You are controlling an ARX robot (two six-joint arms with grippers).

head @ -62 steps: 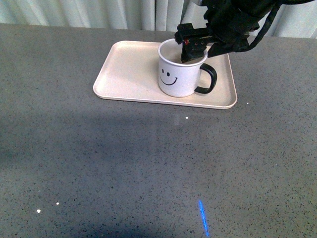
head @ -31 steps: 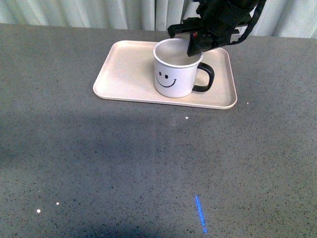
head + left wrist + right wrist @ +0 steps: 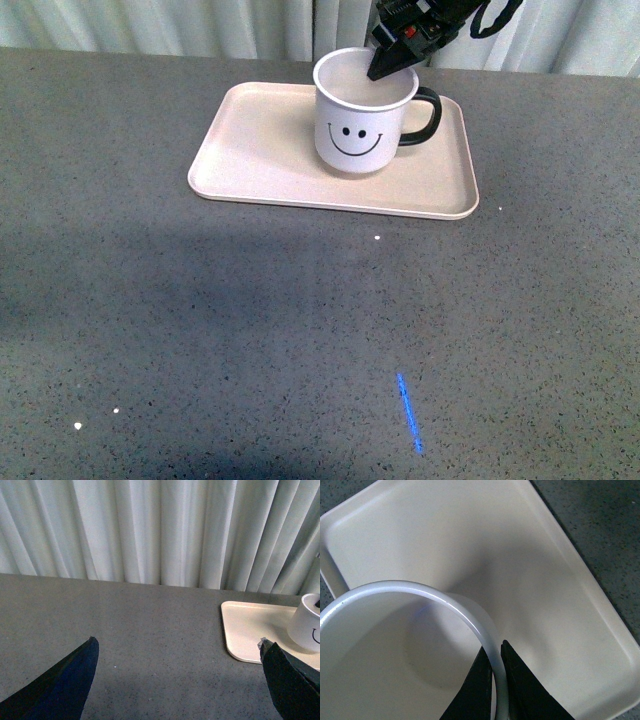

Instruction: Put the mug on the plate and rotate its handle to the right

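Right arm is cut off by the top of the front view; only the right tool [image 3: 393,60] shows, at the far-right rim of the mug [image 3: 360,125]. Mug base is hard to read from the front; it may be just clear of the plate [image 3: 260,150] or resting on it, can't tell which. The wrist view gives only rim and interior, no face or handle.

Mug axis is vertical, roughly upright. Handle [image 3: 428,112] points right and slightly far; the smiley faces the near side. White body, black face print, glossy black loop handle, nothing inside.

The mug is over the right-centre of the plate, whose long axis runs left-right on the grey bench [image 3: 250,330].

The right tool is pinched on the mug wall, one finger [image 3: 520,690] outside and the other inside, closed tight on the rim.

Left tool [image 3: 177,641] is spread wide, gripping nothing, well left of the plate, with the curtain [image 3: 150,530] behind. That view cuts the mug off at the frame edge.
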